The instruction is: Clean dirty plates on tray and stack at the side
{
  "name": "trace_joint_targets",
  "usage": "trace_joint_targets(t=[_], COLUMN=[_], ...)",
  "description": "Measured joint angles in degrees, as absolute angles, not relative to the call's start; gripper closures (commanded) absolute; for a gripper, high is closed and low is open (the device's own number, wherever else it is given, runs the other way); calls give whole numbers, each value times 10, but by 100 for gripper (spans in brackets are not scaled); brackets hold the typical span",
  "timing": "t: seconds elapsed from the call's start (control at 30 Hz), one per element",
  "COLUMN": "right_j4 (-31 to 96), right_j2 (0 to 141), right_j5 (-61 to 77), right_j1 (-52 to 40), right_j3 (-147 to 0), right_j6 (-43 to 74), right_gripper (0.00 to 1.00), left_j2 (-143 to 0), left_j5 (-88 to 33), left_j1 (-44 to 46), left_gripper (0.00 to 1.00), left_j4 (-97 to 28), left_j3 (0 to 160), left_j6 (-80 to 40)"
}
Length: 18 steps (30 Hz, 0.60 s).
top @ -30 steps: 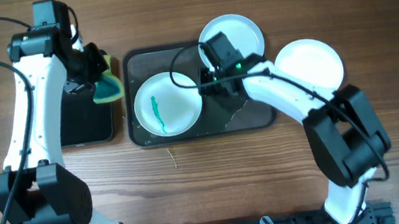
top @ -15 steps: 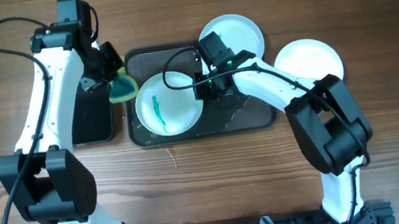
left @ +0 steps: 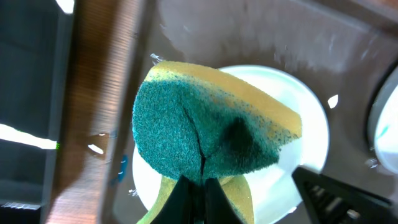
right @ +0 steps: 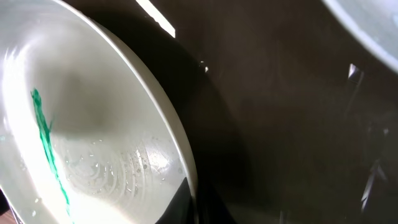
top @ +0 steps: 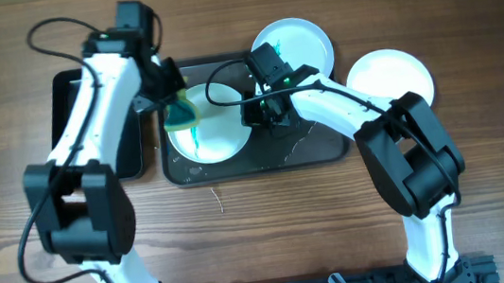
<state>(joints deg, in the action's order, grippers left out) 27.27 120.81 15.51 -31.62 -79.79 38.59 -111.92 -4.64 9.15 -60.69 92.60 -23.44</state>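
left gripper (left: pixel 198 194): fingers pinch the bottom edge of a green-and-yellow scouring sponge (left: pixel 211 134), green face towards the wrist camera, sponge creased at the grip
sponge position: over the upper-left part of the smeared round white plate (top: pixel 222 131); contact with the plate surface can't be told from these views
smeared plate: lies in the left half of the large dark grey rectangular tray (top: pixel 315 149), thin teal streak (right: pixel 46 140) running down its left side, water droplets in the bowl
right gripper (right: pixel 194 208): at the right rim of the smeared plate, rim runs in between the two dark fingers, jaws closed on it
second round white plate (top: pixel 298 41): upper right, overlapping the tray's top-right corner, no smear visible, just beside the right wrist
third round white plate (top: pixel 389 76): on the wooden table (top: pixel 486 191) to the right of the tray, apart from it, looks clean
tray surface: bare right half is wet, shiny streaks and droplets
small deep black tray (top: pixel 131 150): left of the grey tray, a strip of table between them, largely covered by the left arm from above
obstructions: left arm and sponge hide the plate's upper-left edge in the overhead view; black cable loop (top: pixel 224 80) on the right arm hangs over the tray between the two plates
other: thin pale scrap (top: pixel 218 200) on the table in front of the tray
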Motion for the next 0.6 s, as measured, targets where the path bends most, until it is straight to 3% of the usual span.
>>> trace_joint_targets(t=[0.4, 0.6], right_j4=[271, 272], right_j2=[1209, 1209], right_j5=[160, 161], right_j1=[-316, -312], right_j3=[-798, -798], right_j6=[385, 381], right_gripper=[96, 96], left_j2=[-1127, -1119], left_j5=[-69, -193], left_j1=[116, 100], left_gripper=[96, 96], left_j4=[-408, -353], left_j3=[743, 712], left_j6=[-157, -65])
